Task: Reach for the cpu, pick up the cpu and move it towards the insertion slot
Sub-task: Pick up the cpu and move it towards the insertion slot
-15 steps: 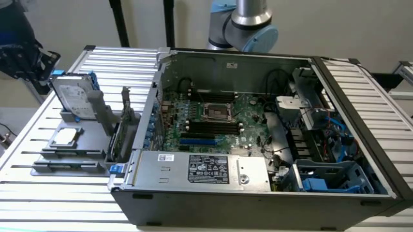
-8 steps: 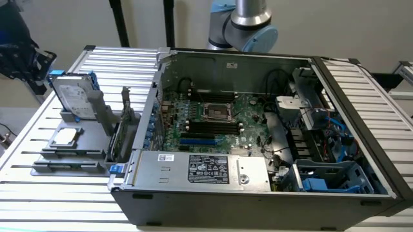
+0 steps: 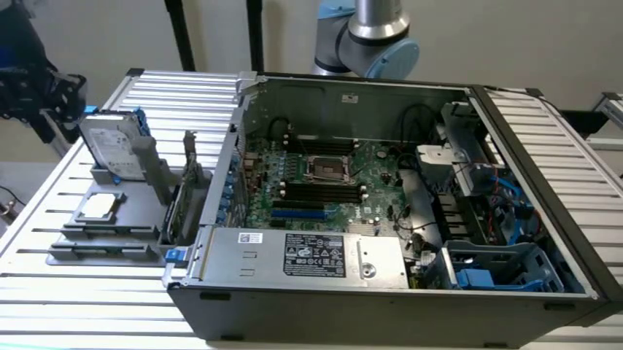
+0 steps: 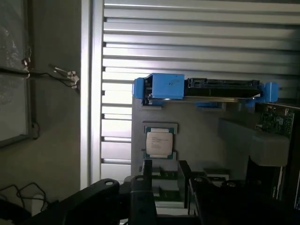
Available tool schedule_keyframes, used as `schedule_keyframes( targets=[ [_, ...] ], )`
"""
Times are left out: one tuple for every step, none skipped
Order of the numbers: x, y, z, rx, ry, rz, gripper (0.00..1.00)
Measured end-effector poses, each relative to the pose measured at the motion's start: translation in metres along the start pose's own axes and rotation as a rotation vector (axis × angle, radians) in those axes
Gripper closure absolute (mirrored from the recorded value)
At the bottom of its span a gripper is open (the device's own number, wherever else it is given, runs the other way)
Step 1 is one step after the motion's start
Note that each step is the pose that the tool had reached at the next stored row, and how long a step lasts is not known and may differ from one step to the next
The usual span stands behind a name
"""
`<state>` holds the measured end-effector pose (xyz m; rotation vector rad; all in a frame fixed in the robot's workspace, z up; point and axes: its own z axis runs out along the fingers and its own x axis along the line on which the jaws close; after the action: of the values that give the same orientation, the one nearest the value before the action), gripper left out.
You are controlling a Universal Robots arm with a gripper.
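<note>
Gripper [image 4: 168, 187]: dark jaws standing apart with a gap between them, nothing held; they are short of the cpu and not touching it
Arm [image 3: 375, 29]: grey jointed tube with blue caps, rising behind the far wall of the computer case
Cpu [image 3: 101, 206]: small flat square chip, silver-white top facing up, lying in a square recess of the fixture on the exterior view's left of the case; well apart from the insertion slot; in the wrist view, printed lettering shows on its top and the recess rim frames it
Insertion slot [image 3: 328, 169]: square socket with a shiny metal frame and dark centre, on the green board inside the case, toward its far side; nothing sits in it
Fixture [image 3: 107, 233]: grey moulded tray on the tabletop, just beside the case's left wall
Hard drive [image 3: 112, 146]: silver, with blue rails, standing tilted on edge in the fixture, on the far side of the cpu
Expansion card [image 3: 187, 193]: stands upright in the fixture, between the cpu and the case
Memory slots [image 3: 322, 193]: long narrow black rows, just near of the insertion slot
Computer case [image 3: 389, 306]: dark grey, lying open side up
Power supply [image 3: 302, 255]: silver box with a printed label, at the near edge inside the case
Tabletop [image 3: 78, 306]: ribbed aluminium slats, carrying the case and the fixture
</note>
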<state>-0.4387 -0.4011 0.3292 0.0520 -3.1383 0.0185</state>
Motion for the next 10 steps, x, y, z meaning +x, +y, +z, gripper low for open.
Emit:
schedule_keyframes(
  targets=[
    [0.0,0.0,0.0006,0.0,-0.0001,0.0,0.58],
    [0.0,-0.0001,0.0012,0.0,0.0001,0.0,0.53],
    [0.0,-0.0001,0.0021,0.0,0.0,-0.001,0.53],
    [0.0,-0.0001,0.0036,0.0001,0.0001,-0.001,0.47],
    [0.0,0.0,0.0055,0.0001,0.0001,-0.001,0.47],
    [0.001,0.0,0.0074,0.0,0.0001,-0.002,0.41],
    [0.001,0.0001,0.0092,0.0001,0.0001,-0.002,0.41],
    [0.001,0.0001,0.011,0.0001,0.0001,-0.002,0.41],
    [0.001,0.0001,0.0128,0.0001,0.0001,-0.003,0.41],
    [0.001,0.0001,0.0146,0.0001,0.0001,-0.003,0.41]
  ],
)
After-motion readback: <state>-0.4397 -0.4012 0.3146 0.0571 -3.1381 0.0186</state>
